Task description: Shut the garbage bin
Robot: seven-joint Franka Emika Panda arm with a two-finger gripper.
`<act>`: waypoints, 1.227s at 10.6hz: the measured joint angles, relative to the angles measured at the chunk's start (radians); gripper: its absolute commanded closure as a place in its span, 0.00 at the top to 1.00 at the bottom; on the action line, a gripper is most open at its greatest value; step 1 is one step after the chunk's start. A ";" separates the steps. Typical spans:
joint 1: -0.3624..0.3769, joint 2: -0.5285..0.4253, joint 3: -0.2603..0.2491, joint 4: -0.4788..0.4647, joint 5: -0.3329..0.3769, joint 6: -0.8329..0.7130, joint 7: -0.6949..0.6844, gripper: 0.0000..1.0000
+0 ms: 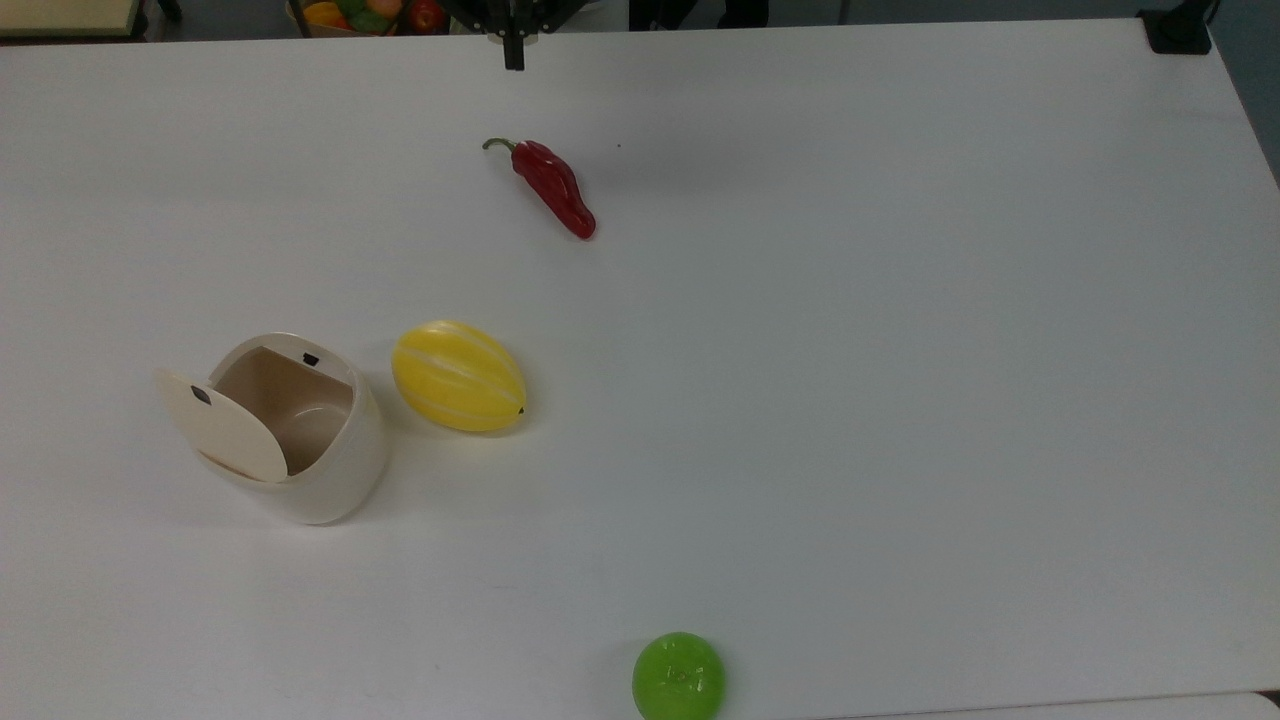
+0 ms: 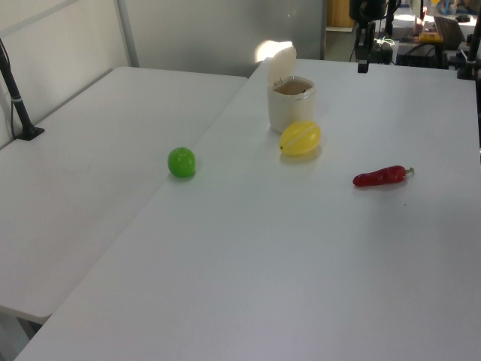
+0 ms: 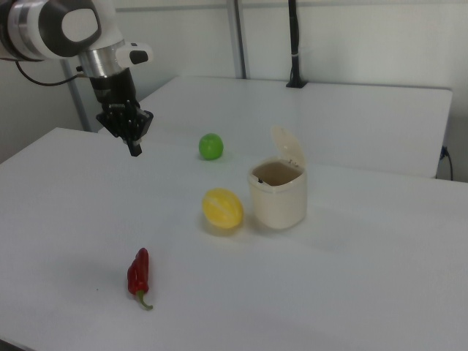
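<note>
The garbage bin point(image 1: 340, 470) is a cream-white tub standing on the white table at the top view's left. Its flat lid point(image 1: 235, 435) with a small black mark is swung up and open, so the inside shows. The left view has the bin point(image 2: 291, 105) at the table's far side, and the right view has the bin point(image 3: 278, 197) with its lid point(image 3: 289, 150) upright. My gripper point(image 1: 513, 60) hangs above the table's far edge in the top view, well away from the bin, fingers shut together on nothing. The right view shows the gripper point(image 3: 134, 148) pointing down.
A yellow striped melon point(image 1: 458, 375) lies right beside the bin. A red chili pepper point(image 1: 555, 187) lies below the gripper in the top view. A green ball point(image 1: 678, 676) sits at the table's near edge. A black post base point(image 1: 1178, 30) stands at the far right corner.
</note>
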 measured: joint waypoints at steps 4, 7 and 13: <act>-0.061 0.054 -0.003 0.031 0.000 0.122 0.043 0.00; -0.108 0.100 -0.004 0.040 0.000 0.281 0.141 0.00; -0.191 0.211 -0.006 0.107 0.000 0.596 0.223 0.00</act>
